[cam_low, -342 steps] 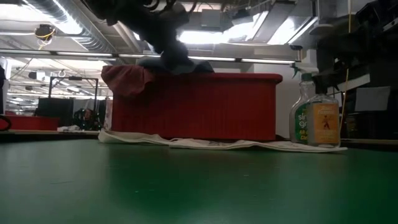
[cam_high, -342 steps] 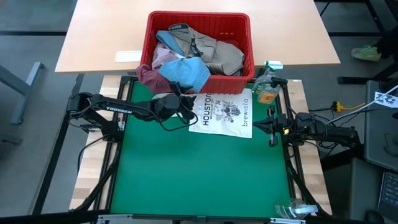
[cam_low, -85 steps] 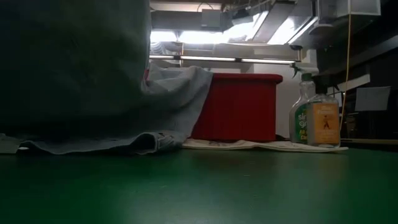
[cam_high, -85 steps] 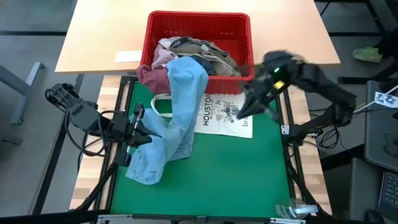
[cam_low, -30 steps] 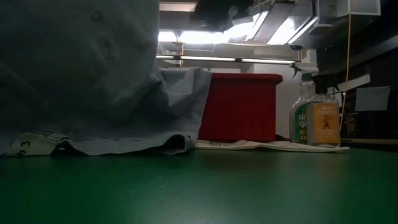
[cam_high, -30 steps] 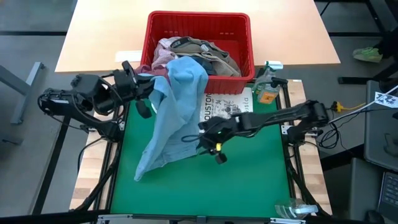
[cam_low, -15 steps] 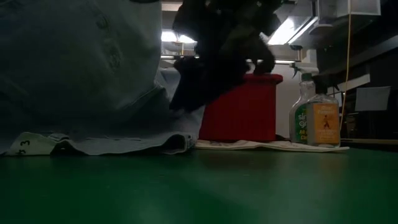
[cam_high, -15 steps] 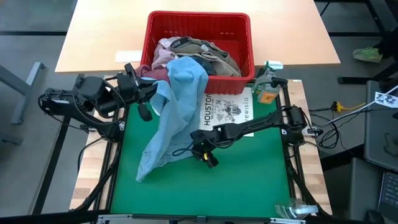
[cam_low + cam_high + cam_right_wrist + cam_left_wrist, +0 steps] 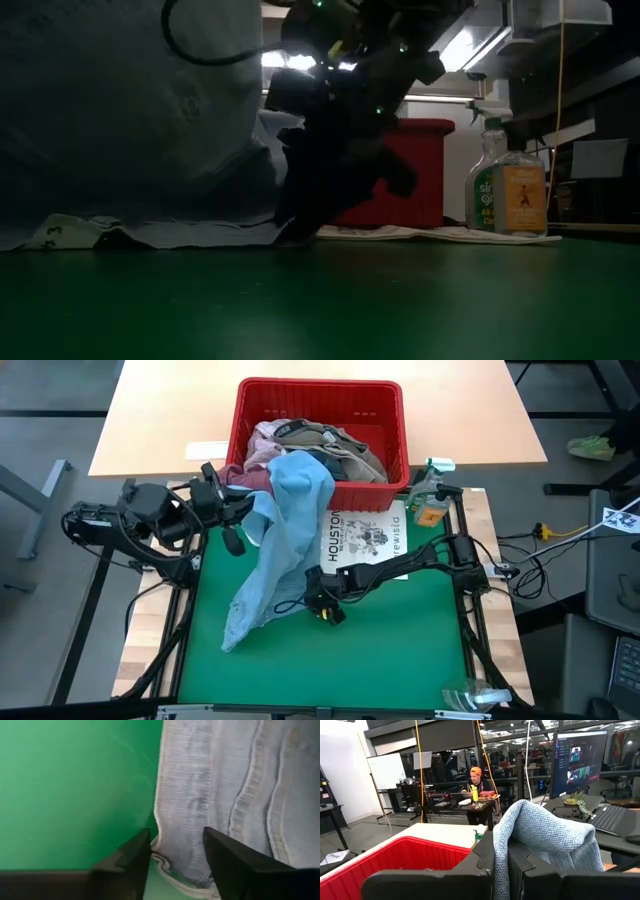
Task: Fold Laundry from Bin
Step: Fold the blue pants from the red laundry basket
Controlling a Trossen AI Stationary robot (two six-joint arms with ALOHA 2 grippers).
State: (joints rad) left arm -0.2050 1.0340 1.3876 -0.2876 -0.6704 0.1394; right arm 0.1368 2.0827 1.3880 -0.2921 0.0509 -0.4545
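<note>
Left claw [image 9: 236, 512], shut on the blue garment [image 9: 270, 550], holds it up near the mat's [image 9: 400, 650] far left corner; its length trails toward mid-mat, where the open right claw [image 9: 312, 596] straddles its edge

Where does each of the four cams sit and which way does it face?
High: overhead, straight down on the green mat, both arms, red bin.
Low: mat level, looking across; right pincer at the blue garment.
Left wrist: on the left arm, facing the room; shut fingers pinch the garment.
Right wrist: facing the mat; open fingers straddle the hem.
Shared: the garment shows in all four.
</note>
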